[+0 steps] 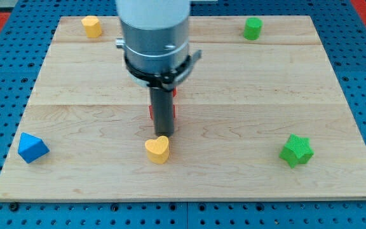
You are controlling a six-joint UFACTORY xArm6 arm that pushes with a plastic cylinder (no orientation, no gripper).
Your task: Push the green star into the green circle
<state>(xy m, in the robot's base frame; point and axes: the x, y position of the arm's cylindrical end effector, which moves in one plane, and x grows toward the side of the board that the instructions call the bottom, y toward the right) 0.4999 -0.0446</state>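
The arm's pale grey cylindrical body [152, 25] is cut off by the view's top edge, so only part of it shows above its dark collar. A red block [174, 112] sits mostly hidden behind the dark rod (only thin red slivers show on either side), and its shape cannot be made out. My tip [164, 134] ends just above the yellow heart-shaped block [158, 149]; whether they touch cannot be told.

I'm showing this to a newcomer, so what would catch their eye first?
The big grey arm housing at the view's top centre, its dark rod reaching down so my tip sits just above a yellow heart block. Next, the green star at lower right, far from the green circle at upper right.
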